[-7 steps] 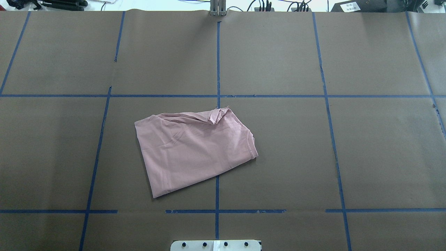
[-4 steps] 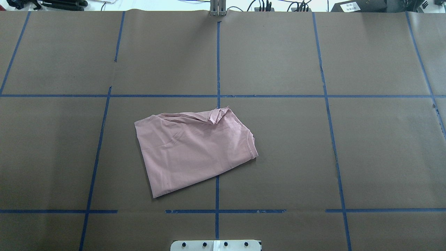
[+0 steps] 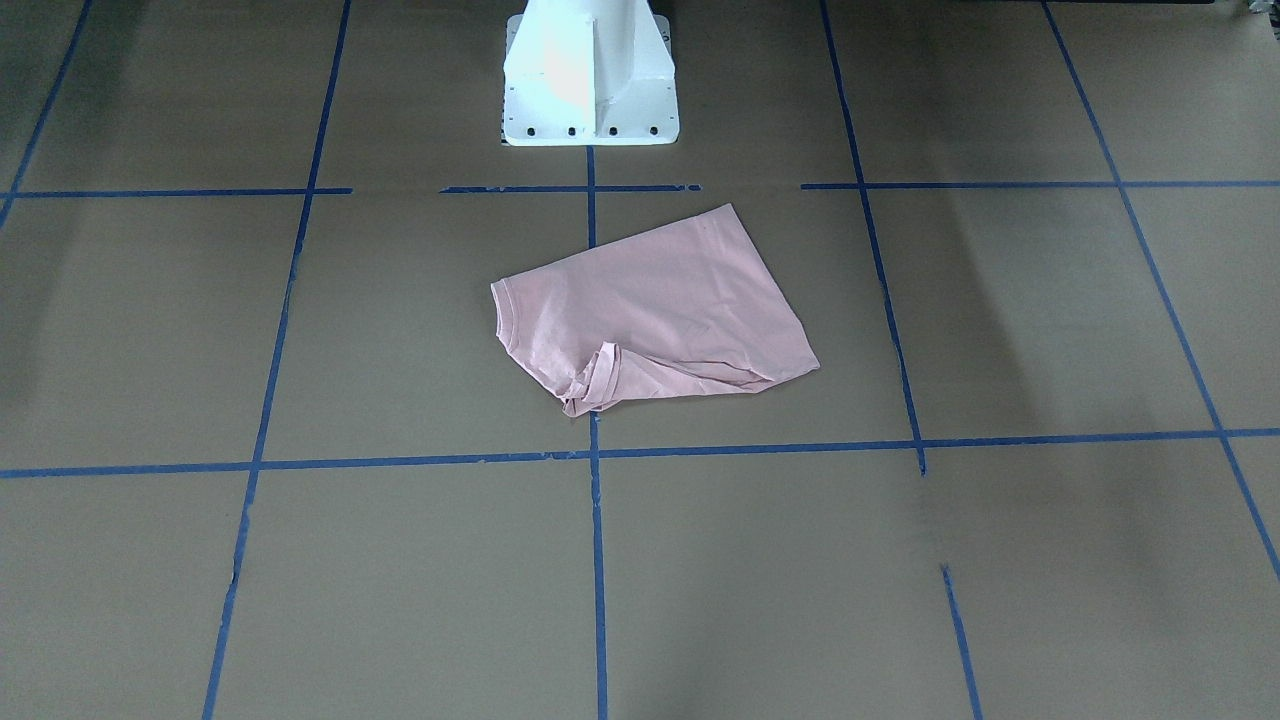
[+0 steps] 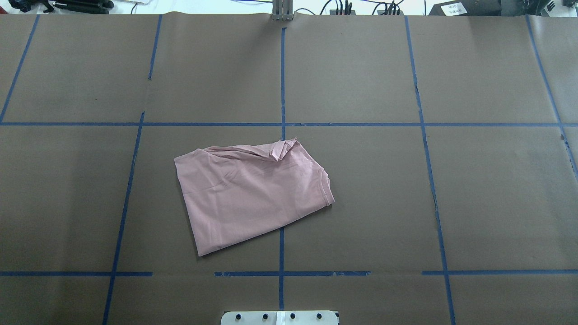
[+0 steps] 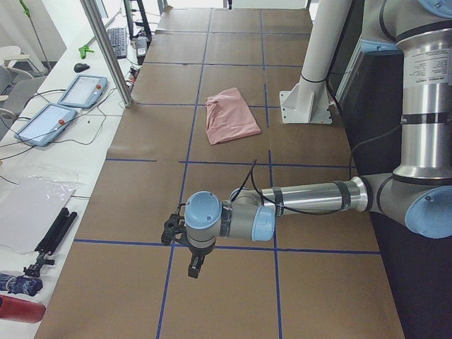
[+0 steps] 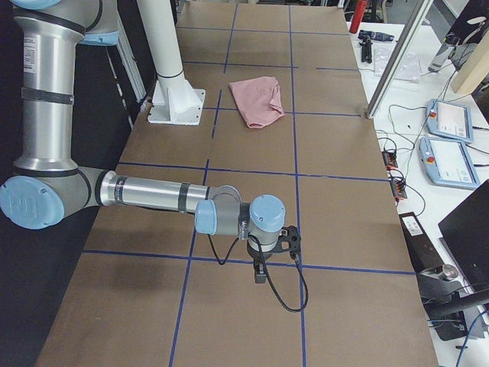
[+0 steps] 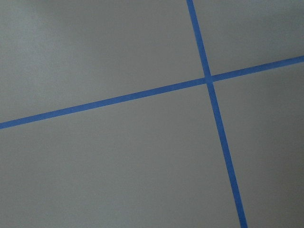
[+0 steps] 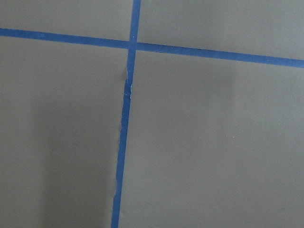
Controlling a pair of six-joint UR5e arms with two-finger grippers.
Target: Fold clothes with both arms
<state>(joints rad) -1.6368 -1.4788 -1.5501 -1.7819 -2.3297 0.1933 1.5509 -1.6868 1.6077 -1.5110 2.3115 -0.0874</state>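
Nothing has moved: the T-shirt (image 4: 253,198) lies folded; both arms parked wide, gripper states I cannot tell. Best left alone now.

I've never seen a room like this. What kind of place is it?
Probably a robot testing lab: a table covered in brown paper with blue tape lines, robot arms, control tablets, and a pink T-shirt for folding practice.

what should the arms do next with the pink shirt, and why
Probably bring both arms in toward the T-shirt. It lies loosely folded with a bunched corner, and neither the left gripper nor the right gripper is near it; both hang over bare table at opposite ends.
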